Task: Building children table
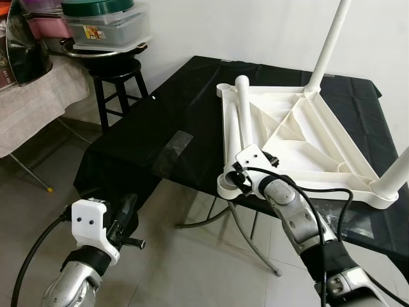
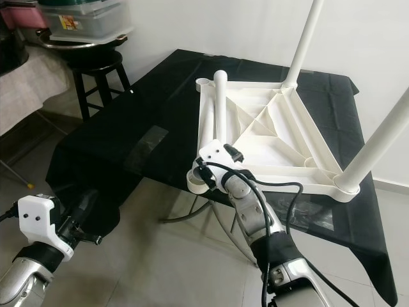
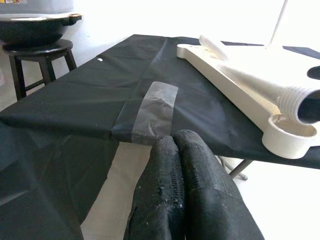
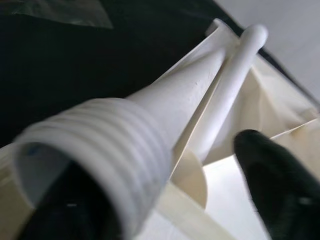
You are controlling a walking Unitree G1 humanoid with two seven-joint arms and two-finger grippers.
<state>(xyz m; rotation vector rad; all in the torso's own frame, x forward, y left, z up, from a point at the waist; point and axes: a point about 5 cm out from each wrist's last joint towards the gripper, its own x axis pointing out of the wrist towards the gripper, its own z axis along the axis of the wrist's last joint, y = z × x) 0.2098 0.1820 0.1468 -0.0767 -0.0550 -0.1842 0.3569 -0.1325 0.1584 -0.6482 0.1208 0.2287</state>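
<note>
My right gripper (image 1: 241,176) sits at the near corner of the upturned white tabletop (image 1: 307,137) on the black-covered table (image 1: 153,121), its fingers spread around the threaded end of a loose white leg (image 1: 243,115). That leg lies flat along the tabletop's left edge, long axis running away from me, threaded end just beside the empty corner socket (image 1: 225,187). My left gripper (image 1: 124,220), fingers pressed together, is held a little above table height off the table's near edge, so the right arm is far nearer.
</note>
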